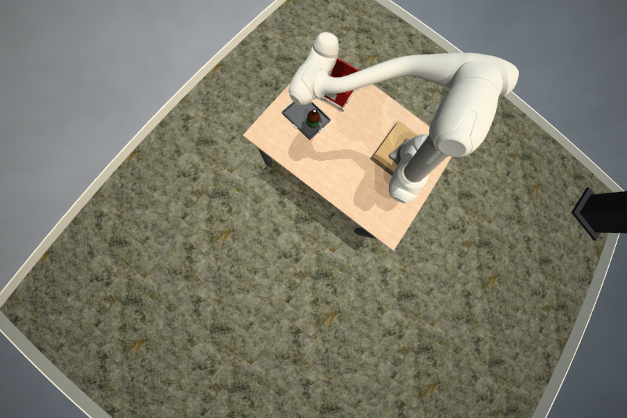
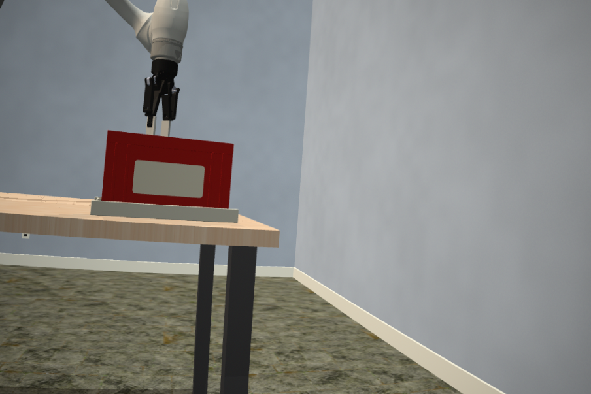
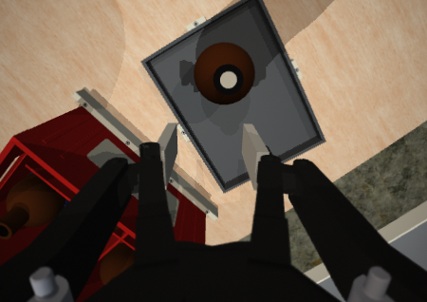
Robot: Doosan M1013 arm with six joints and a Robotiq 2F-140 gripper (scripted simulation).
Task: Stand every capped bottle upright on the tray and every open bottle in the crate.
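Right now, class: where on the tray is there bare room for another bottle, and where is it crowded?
Tray: the capped bottle stands at one end; the other end, below the empty, half-closed pincer, is bare. The red crate is crowded: open bottles fill the visible cells.
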